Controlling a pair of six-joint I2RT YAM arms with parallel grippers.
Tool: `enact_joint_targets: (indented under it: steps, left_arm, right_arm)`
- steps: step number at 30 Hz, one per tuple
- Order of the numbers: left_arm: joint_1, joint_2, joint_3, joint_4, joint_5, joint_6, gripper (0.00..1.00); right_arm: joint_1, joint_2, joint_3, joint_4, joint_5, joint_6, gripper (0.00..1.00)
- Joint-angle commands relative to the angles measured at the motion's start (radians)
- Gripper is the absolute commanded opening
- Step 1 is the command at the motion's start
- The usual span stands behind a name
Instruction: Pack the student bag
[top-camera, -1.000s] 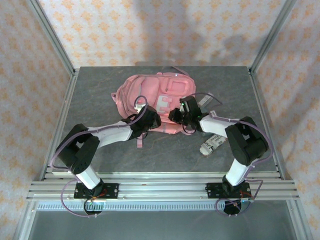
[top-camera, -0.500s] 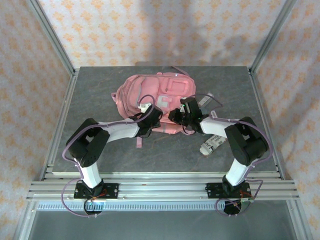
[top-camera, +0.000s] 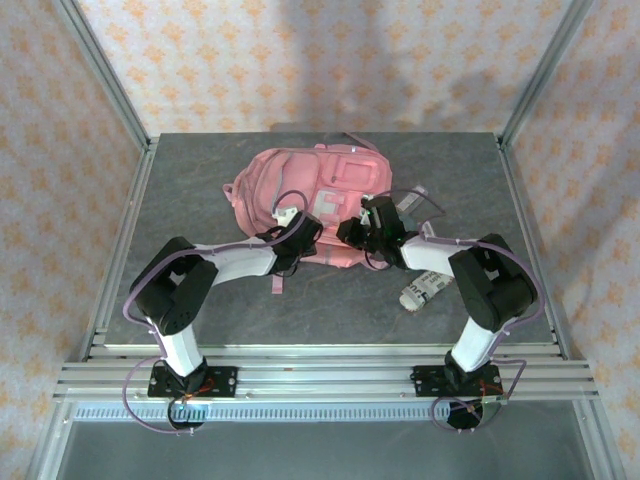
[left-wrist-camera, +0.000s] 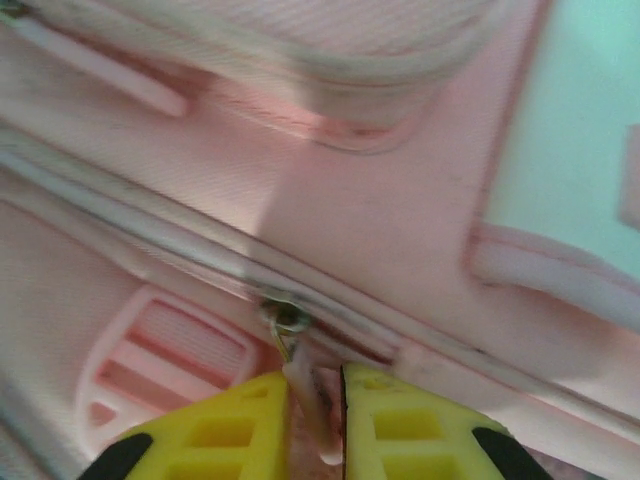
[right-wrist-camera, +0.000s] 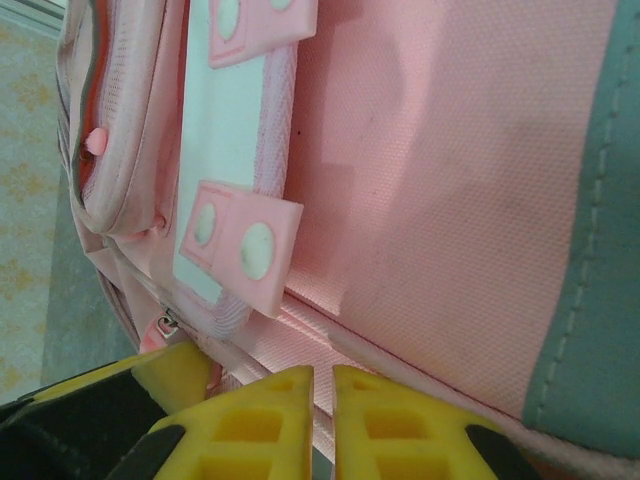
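The table (top-camera: 200, 300) is a dark grey slab with a stone pattern, edged left and right by metal rails. A pink bag (top-camera: 300, 185) lies flat on its middle, front side up and reaching toward the far half. From the bag's near edge a short pink strap (top-camera: 278, 284) trails onto the bare surface. Near the bag's right corner lies a white packet (top-camera: 424, 288) with black print, partly covered from above; whether it touches the bag cannot be told. A slim pale thing (top-camera: 412, 197) lies by the bag's right edge, too small to identify.
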Motion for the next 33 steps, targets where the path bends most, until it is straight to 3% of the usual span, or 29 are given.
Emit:
enact_joint_targets:
  steps: [1, 6, 18, 22, 24, 25, 33]
  left_arm:
    - [0.014, -0.017, -0.012, -0.044, -0.053, 0.008, 0.1]
    - [0.015, 0.016, 0.021, -0.044, -0.051, 0.028, 0.29]
    - [0.015, 0.099, 0.113, -0.04, -0.032, 0.096, 0.3]
    - [0.018, 0.126, 0.139, -0.051, -0.041, 0.106, 0.19]
    - [0.026, 0.135, 0.142, -0.052, -0.031, 0.109, 0.03]
    - [0.028, 0.134, 0.143, -0.054, -0.028, 0.112, 0.0]
    - [0.049, 0.036, 0.099, -0.098, -0.02, 0.155, 0.0]
  right_arm:
    - [-0.014, 0.017, -0.042, -0.102, 0.033, 0.025, 0.13]
    - [-0.014, 0.01, -0.045, -0.102, 0.033, 0.028, 0.13]
    - [-0.014, 0.017, -0.056, -0.095, 0.027, 0.032, 0.13]
    - [-0.013, 0.017, -0.063, -0.094, 0.027, 0.032, 0.13]
    - [-0.014, 0.013, -0.069, -0.093, 0.029, 0.031, 0.13]
    - [-0.013, 0.01, -0.072, -0.094, 0.032, 0.031, 0.13]
    - [-0.014, -0.003, -0.075, -0.116, 0.05, 0.01, 0.13]
